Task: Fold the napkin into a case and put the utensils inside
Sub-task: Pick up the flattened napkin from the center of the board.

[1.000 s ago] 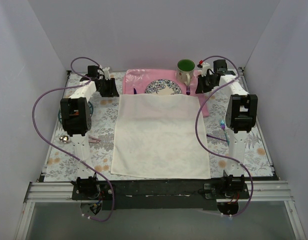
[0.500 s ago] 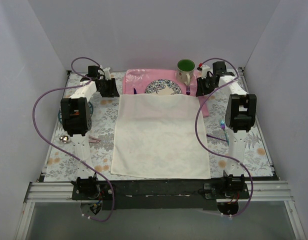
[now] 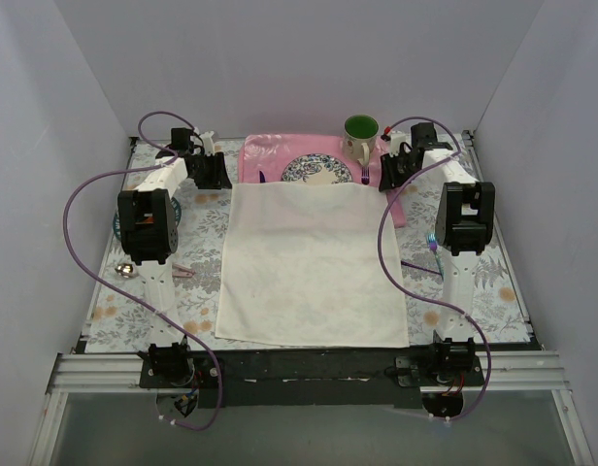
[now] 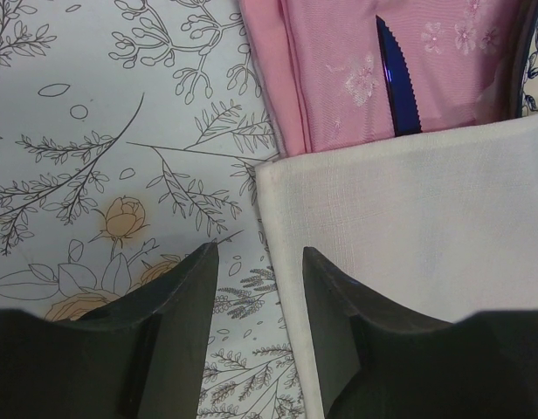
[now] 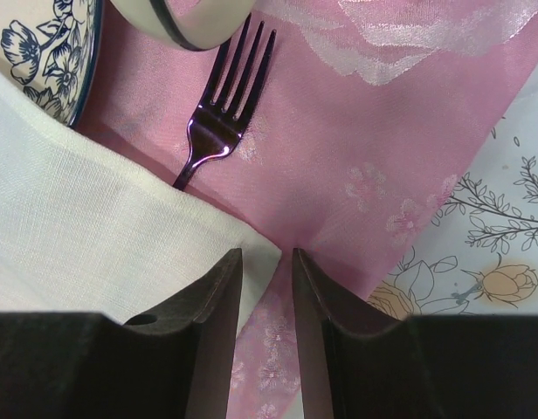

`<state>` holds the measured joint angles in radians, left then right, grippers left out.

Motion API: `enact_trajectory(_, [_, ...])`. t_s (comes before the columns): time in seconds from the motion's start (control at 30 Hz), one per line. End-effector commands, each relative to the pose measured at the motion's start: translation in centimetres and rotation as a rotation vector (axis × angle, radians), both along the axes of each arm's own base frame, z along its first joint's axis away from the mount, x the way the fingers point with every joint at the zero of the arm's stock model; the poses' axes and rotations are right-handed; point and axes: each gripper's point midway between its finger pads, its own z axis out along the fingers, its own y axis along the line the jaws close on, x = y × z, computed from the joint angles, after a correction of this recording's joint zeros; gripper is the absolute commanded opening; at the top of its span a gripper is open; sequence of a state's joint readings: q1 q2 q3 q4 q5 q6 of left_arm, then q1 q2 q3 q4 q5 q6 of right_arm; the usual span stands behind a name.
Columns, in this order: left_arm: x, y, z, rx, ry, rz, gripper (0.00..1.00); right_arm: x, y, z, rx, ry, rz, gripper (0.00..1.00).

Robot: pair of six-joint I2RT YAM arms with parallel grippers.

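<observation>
Top external view: napkin [image 3: 314, 262] lies flat on the desk [image 3: 197, 243], its far edge over the pink placemat [image 3: 270, 150]. Left gripper [image 4: 256, 255] and right gripper [image 5: 266, 255] jaws stand apart, one at each far corner, clamping nothing

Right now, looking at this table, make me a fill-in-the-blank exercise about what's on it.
The far edge of the plain cream-white square cloth napkin covers part of the blue-patterned round ___.
The handle of the dark purple metal fork runs under the ___.
The dark blue serrated knife lies on the ___ rectangular cloth placemat.
The left gripper and the right gripper both stand ___ at the napkin's far corners.
Missing words: plate, napkin, pink, open.
</observation>
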<state>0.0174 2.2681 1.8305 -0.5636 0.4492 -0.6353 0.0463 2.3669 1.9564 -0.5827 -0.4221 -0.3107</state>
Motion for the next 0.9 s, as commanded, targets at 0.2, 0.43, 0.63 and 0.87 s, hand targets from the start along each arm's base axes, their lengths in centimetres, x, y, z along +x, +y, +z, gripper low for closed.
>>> enact_trajectory(0.2, [0.2,-0.1,0.0,0.008,-0.016,-0.012,0.43,0.1,1.1,0.7,0.042,-0.001,0.024,0.36])
enact_trajectory(0.43, [0.2,-0.1,0.0,0.010,-0.017,-0.017,0.43,0.2,1.5,1.4,0.062,-0.009,0.036,0.19])
enact_trajectory(0.63, [0.2,-0.1,-0.1,0.008,-0.014,-0.015,0.44,0.7,1.8,2.5,0.080,-0.035,0.046,0.01])
enact_trajectory(0.87, [0.3,-0.1,0.0,0.008,-0.017,-0.015,0.44,1.0,1.8,3.3,0.084,-0.054,0.035,0.01])
